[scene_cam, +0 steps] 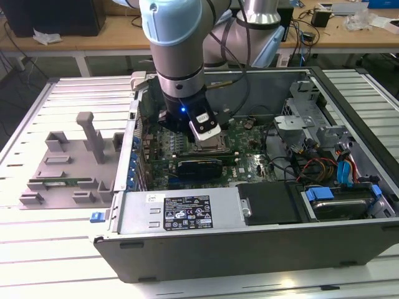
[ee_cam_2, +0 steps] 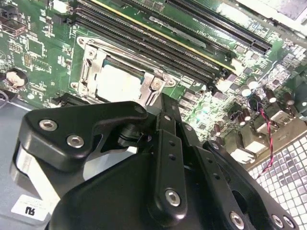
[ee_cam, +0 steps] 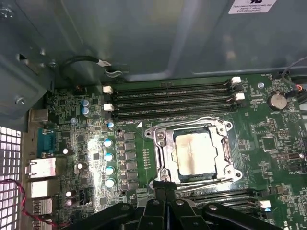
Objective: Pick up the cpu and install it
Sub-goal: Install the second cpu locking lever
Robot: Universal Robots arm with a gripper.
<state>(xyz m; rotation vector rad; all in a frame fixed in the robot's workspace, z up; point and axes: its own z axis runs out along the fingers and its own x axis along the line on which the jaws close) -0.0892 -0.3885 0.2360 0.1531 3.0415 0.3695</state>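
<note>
The cpu, a small flat square chip with a dull silver metal top smeared by a pale, patchy film point(ee_cam: 194, 153), lies level inside the square metal-framed socket point(ee_cam: 163, 158) on the green motherboard point(ee_cam: 268, 143); its edges run parallel to the frame around it; in the second wrist view the same pale square point(ee_cam_2: 117, 82) sits in the frame, beside the long dark memory slots point(ee_cam_2: 158, 45).

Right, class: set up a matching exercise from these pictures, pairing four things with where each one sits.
Things:
1. cpu
2. hand
3. grey fixture tray
4. memory slots

Places:
A. on the table outside the computer case
B. inside the metal-framed socket
C. beside the socket, on the motherboard
D. just above the socket's edge

Pairs: 1-B, 2-D, 3-A, 4-C
</note>
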